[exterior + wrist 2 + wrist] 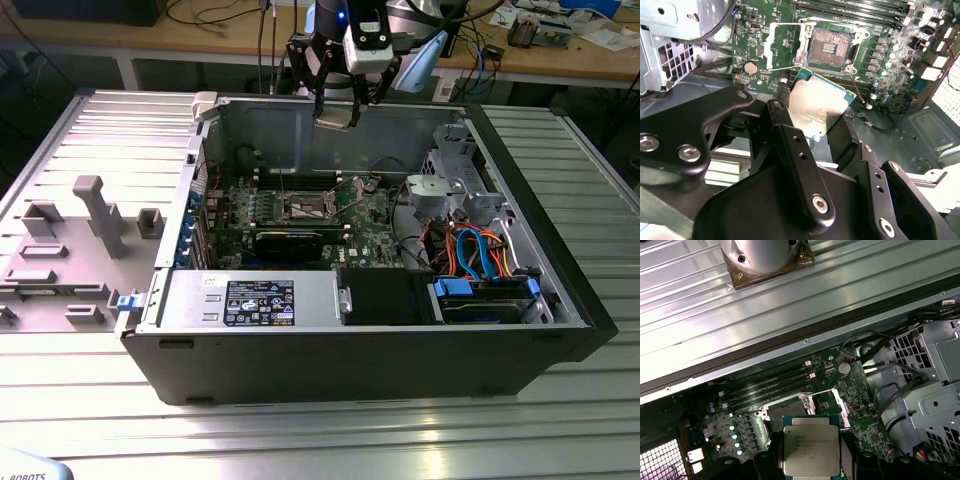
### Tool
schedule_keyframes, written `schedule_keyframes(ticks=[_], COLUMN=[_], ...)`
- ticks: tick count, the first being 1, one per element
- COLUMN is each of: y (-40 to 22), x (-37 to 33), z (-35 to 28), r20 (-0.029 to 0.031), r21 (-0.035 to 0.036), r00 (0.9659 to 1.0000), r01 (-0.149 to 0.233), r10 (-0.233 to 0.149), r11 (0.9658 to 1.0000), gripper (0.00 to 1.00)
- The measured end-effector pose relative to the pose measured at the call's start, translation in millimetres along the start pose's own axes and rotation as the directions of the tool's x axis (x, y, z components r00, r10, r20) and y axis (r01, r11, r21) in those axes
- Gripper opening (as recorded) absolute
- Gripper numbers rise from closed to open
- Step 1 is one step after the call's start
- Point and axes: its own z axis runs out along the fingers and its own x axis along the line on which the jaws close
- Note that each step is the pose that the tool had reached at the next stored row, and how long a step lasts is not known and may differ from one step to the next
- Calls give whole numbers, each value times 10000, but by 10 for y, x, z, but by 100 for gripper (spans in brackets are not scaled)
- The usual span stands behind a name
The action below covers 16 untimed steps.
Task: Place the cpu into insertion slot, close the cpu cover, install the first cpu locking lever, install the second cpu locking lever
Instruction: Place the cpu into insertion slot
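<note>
The gripper [337, 108] clasps the square cpu [816, 107], silver top edged green, above the motherboard's [755, 45] uncovered insertion slot [829, 47]

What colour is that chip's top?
The cpu is silver-grey, best seen in the first wrist view.

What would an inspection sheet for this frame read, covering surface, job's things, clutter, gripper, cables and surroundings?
Surface: ribbed metal table carrying an open computer case.
Job's things: cpu held above the motherboard, not seated; insertion slot empty, dark centre exposed; cpu cover swung open beside the slot.
Clutter: grey fixture plate with blocks on the table, at the exterior view's left.
Gripper: gripper shut on the cpu, over the case.
Cables: orange and blue cables inside the case, at the exterior view's right.
Surroundings: wooden bench with cables and gear behind the table.
</note>
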Motion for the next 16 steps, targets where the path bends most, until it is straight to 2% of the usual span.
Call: schedule_keyframes(ticks=[14, 16], y=[0, 0], x=[0, 0], z=[0, 0], r20=[3, 16], r21=[0, -4], r00=[10000, 9998], r01=[-29, -177], r10=[29, 177], r11=[10000, 9998], gripper=[54, 54])
